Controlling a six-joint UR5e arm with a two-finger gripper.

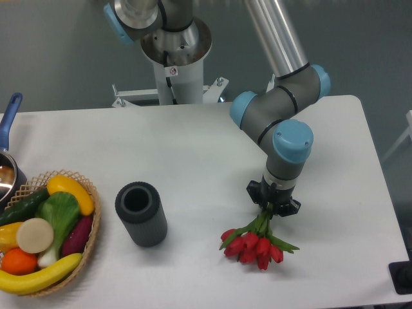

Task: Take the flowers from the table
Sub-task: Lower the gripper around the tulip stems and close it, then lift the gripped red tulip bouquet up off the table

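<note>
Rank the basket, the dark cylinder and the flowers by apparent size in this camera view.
1. Basket, largest, though partly cut off.
2. Dark cylinder and flowers: similar extent, too close to rank.

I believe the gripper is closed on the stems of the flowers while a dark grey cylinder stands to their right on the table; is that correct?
Not quite: in the camera view the dark grey cylinder stands to the left of the flowers, not the right. The rest holds: the gripper is closed on the stems, above the white table.

no readable text, small sticker on robot base [172, 71] illegible
</note>
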